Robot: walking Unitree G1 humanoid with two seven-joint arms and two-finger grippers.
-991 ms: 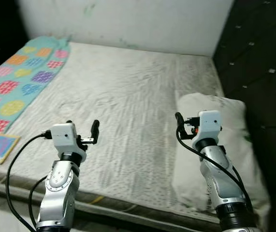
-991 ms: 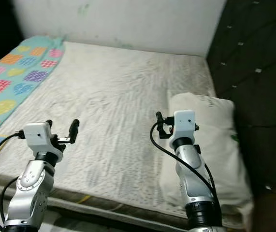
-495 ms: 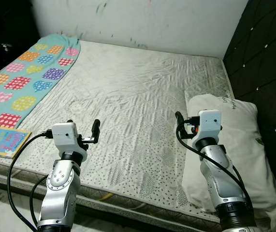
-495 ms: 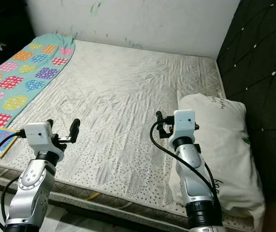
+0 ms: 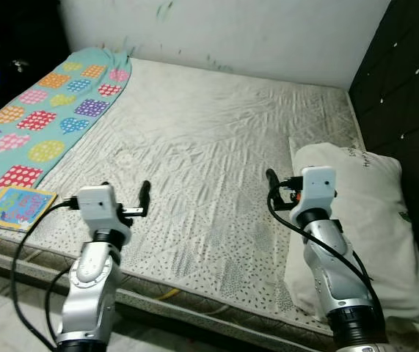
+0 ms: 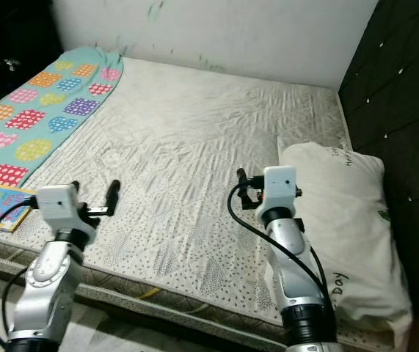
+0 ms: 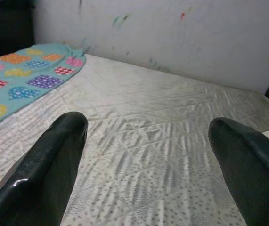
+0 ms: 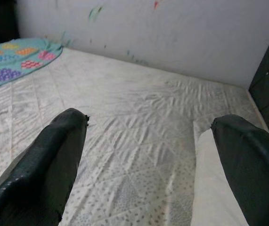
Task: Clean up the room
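Big bed point(image 5: 216, 139) with a bare white mattress, quilted in diamond shapes, a bit grey and spotty near the front edge. Behind it, a white wall point(image 5: 253, 29) with small green and red marks. On the right side, a dark padded headboard point(image 5: 407, 81) with shiny buttons, right up against the bed. Down below the front edge, pale floor point(image 5: 4, 308).

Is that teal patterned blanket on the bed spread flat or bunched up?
Spread flat. The teal blanket with coloured patches lies smooth along the left edge of the bare quilted mattress, slightly rumpled only at its far end.
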